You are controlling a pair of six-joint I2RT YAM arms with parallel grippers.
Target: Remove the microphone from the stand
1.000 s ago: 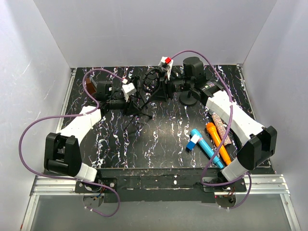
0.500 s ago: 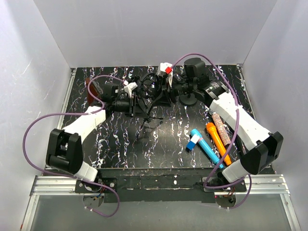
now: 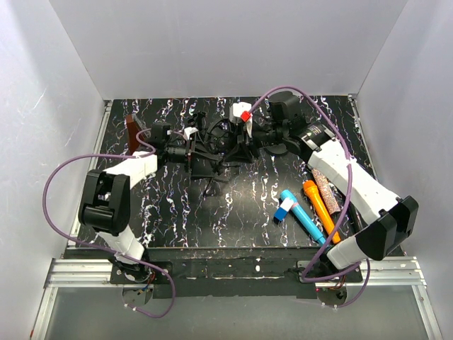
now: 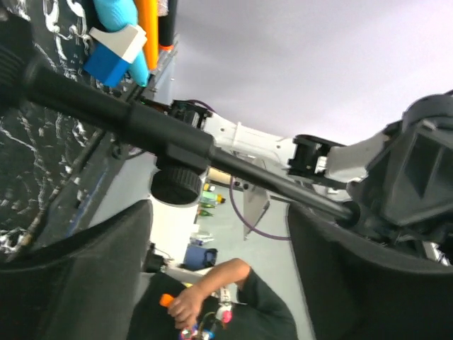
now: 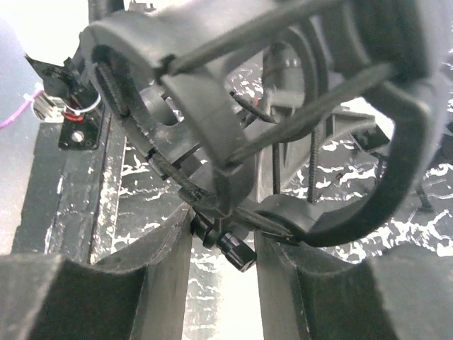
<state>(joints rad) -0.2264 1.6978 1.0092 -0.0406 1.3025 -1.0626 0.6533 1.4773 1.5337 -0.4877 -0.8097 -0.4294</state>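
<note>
The black tripod stand [image 3: 212, 152] stands upright at the back middle of the marbled table. Its ring-shaped cage mount [image 5: 233, 106] fills the right wrist view. My right gripper [image 5: 223, 230] is shut on the mount's lower joint, where a small black knob [image 5: 233, 248] sticks out between the fingers; from above the right gripper [image 3: 239, 140] is at the stand's right side. My left gripper [image 3: 195, 152] is at the stand's left side. The left gripper [image 4: 219, 212] is open, and a stand rod [image 4: 141, 124] crosses just past its fingertips. I cannot tell the microphone apart from the black parts.
A blue stick-shaped item [image 3: 301, 212], an orange one [image 3: 320, 209] and a speckled brown one [image 3: 327, 188] lie at the right front. A brown object [image 3: 132, 127] sits at the back left. White walls enclose the table on three sides.
The left gripper, shut before, has opened and turned. The right gripper has moved slightly toward the front, and the stand has shifted with it.
</note>
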